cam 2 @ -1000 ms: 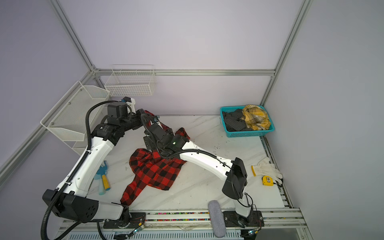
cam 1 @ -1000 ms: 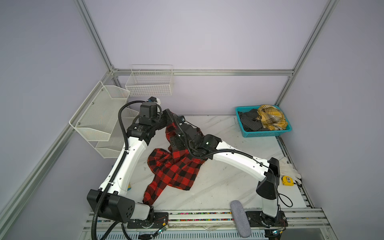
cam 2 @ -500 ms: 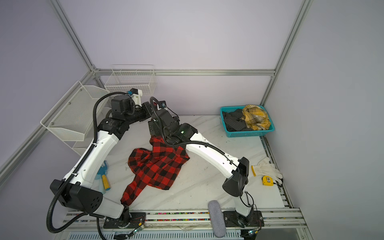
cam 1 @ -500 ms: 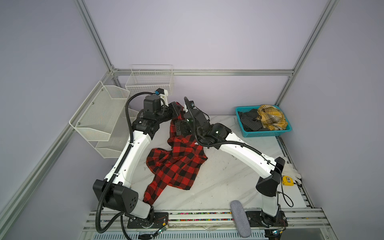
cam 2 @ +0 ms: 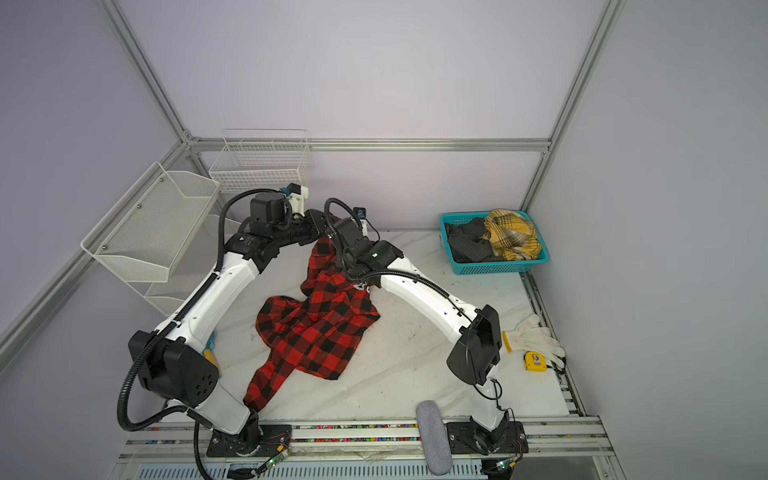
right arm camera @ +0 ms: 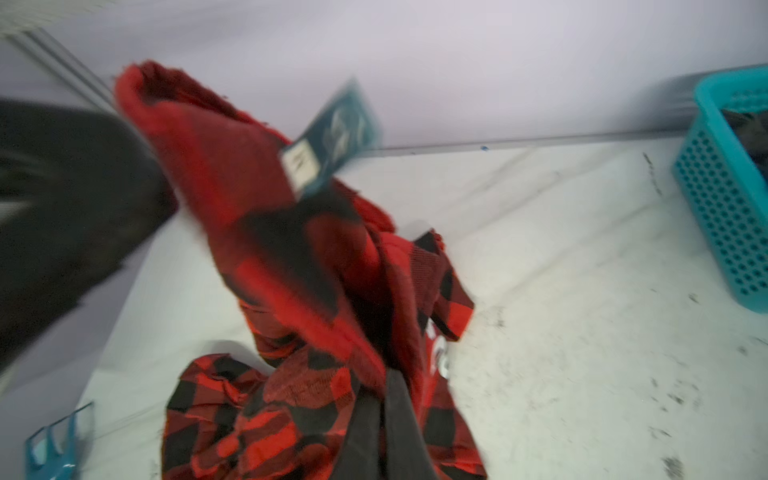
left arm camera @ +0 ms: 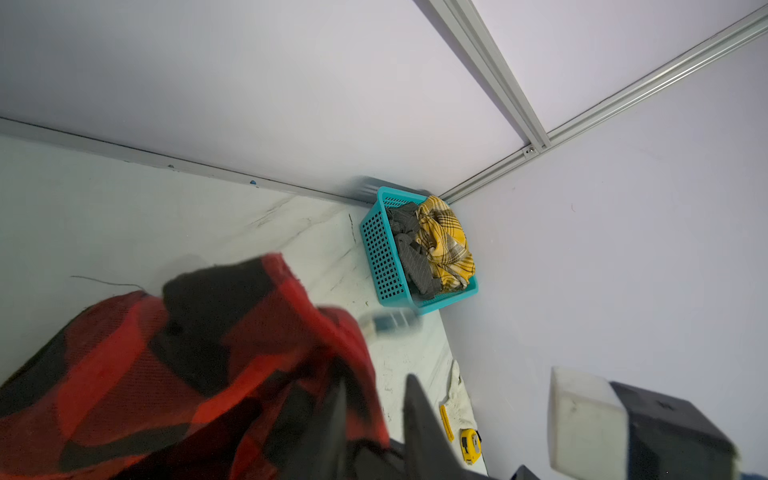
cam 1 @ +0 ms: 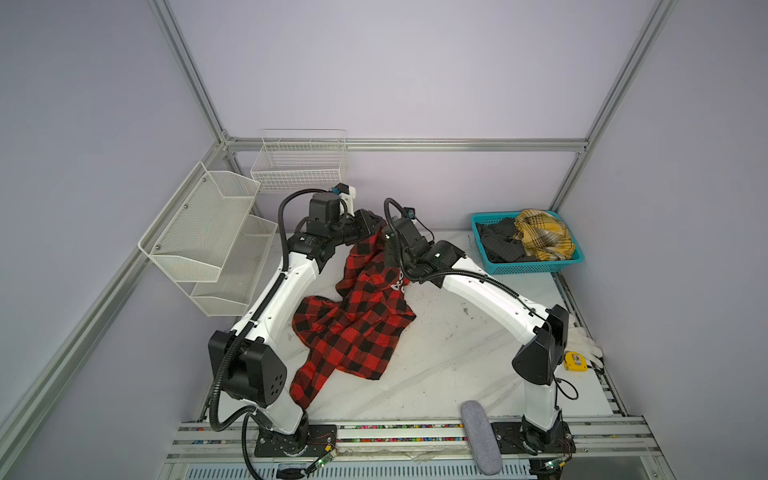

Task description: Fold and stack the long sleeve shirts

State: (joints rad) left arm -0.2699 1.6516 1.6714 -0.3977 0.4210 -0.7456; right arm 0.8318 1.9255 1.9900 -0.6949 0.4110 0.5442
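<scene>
One of the long sleeve shirts, the red-and-black check shirt, lies crumpled mid-table in both top views, its upper end lifted toward the back wall. My right gripper is shut on a fold of this shirt, beside white letters; a teal label hangs from the raised end. My left gripper hovers by the same raised end. Its jaws stand apart, with cloth draped against one finger. In a top view both grippers meet at the shirt's top.
A teal basket at the back right holds a yellow plaid cloth and dark cloth. White wire racks hang at the left. A white glove, a yellow tape measure and a grey pad lie at the right and front.
Both arms moved level to the right, shifting the shirt's upper end. The right gripper closed on the cloth and the left gripper's jaws came apart.
</scene>
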